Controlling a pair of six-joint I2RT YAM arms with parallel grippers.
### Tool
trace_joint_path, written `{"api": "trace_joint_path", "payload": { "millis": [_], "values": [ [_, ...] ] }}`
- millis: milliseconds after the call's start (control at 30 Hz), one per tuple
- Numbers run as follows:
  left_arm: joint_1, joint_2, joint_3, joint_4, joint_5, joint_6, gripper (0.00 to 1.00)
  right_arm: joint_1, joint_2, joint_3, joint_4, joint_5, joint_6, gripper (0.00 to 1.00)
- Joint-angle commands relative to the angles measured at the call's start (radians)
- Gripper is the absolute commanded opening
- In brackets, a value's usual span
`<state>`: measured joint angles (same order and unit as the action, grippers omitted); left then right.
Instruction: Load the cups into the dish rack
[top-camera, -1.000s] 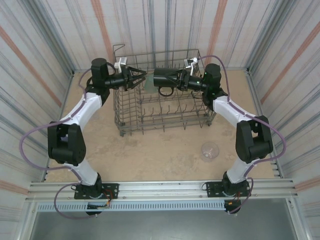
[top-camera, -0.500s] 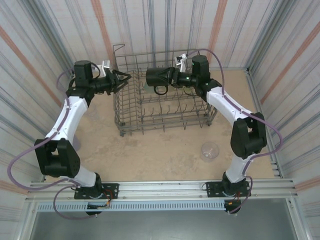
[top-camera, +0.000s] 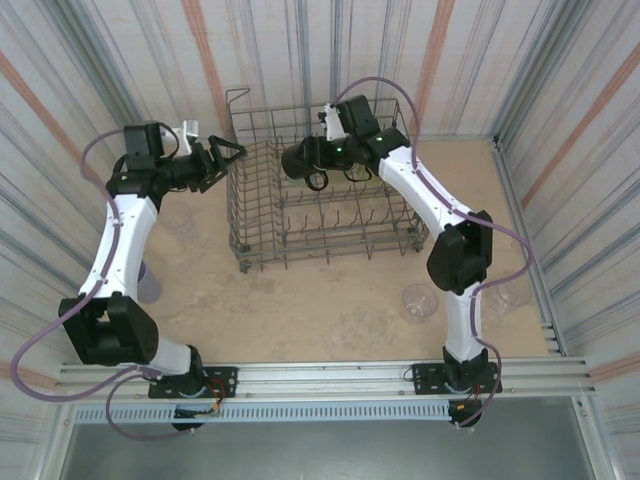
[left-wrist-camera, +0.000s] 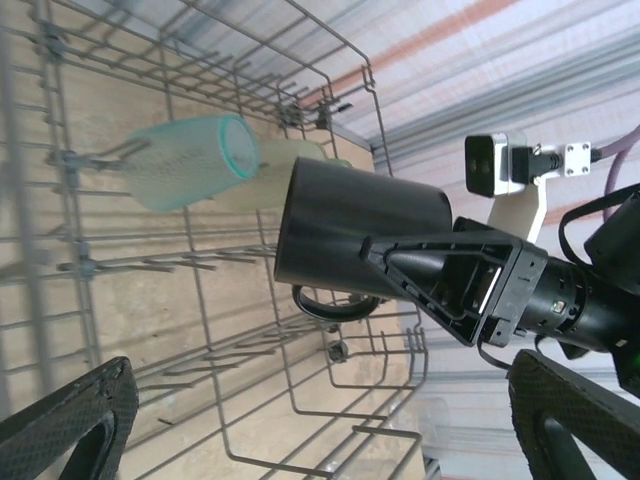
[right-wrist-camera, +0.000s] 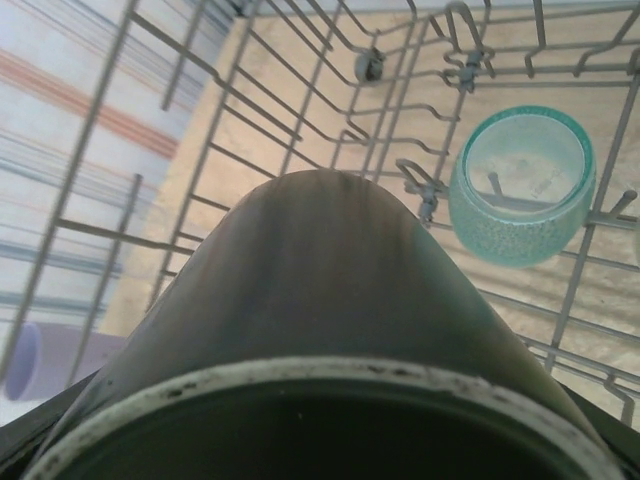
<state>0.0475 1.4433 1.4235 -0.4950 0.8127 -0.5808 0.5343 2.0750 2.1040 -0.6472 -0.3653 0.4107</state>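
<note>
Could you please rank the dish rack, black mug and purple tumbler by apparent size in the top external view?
1. dish rack, clearly largest.
2. black mug and purple tumbler: unsure, the mug is raised and the tumbler partly hidden.

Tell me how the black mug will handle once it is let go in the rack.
The mug looks rigid and thick-walled, so it is probably heavy for its size. It is held on its side above the rack, so its round body may roll until the handle catches on the wires.
</note>
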Motion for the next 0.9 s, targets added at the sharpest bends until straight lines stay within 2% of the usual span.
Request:
{"api": "trace_joint_path", "payload": {
  "millis": [0, 233, 433, 867],
  "values": [
    [0.054, -0.026, 0.015, -0.074, -0.012, 0.068, 0.99, 0.025, 0.058, 0.171, -0.157, 0.094, -0.08, 0.34],
    [0.116, -0.052, -0.017, -0.171, -0.086, 0.139, 0.99, 0.073, 0.192, 0.4, -0.33, 0.2, -0.098, 0.35],
    [0.128, -0.068, -0.036, -0.179, -0.137, 0.163, 0.99, 0.086, 0.206, 0.418, -0.337, 0.236, -0.082, 0.35],
    [0.144, -0.062, -0.07, -0.156, -0.13, 0.151, 0.99, 0.113, 0.239, 0.434, -0.381, 0.259, -0.081, 0.35]
  ]
}}
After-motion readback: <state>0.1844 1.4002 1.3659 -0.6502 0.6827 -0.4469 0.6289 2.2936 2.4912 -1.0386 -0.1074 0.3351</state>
